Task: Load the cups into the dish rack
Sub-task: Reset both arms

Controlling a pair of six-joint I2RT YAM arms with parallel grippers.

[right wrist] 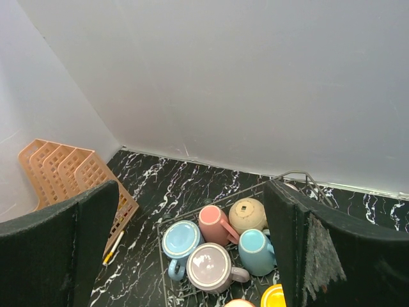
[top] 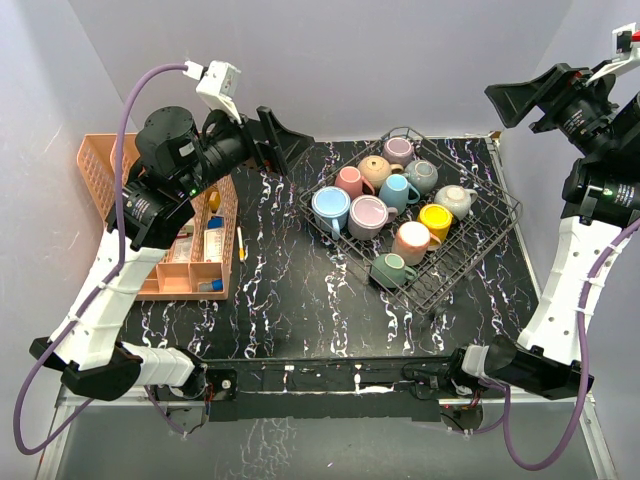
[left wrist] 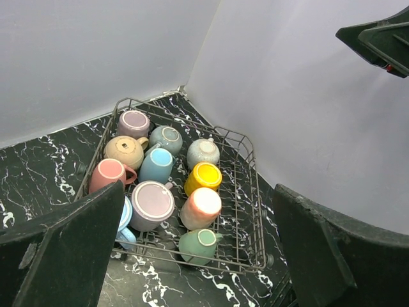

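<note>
The dark wire dish rack (top: 478, 250) stands on the black marble table at the right of centre. Several cups sit upside down or tilted in it: blue (top: 331, 209), mauve (top: 368, 216), pink (top: 350, 181), tan (top: 376, 169), yellow (top: 435, 218), green (top: 392, 270), grey (top: 455, 201). The left wrist view shows the rack (left wrist: 252, 198) and the green cup (left wrist: 199, 246). My left gripper (top: 285, 140) is open and empty, raised left of the rack. My right gripper (top: 525, 98) is open and empty, high at the right. The right wrist view shows the blue cup (right wrist: 181, 242).
An orange plastic organiser (top: 118, 162) with small items stands at the left, under my left arm. A white pen (top: 241, 243) lies on the table beside it. Grey walls close the back and both sides.
</note>
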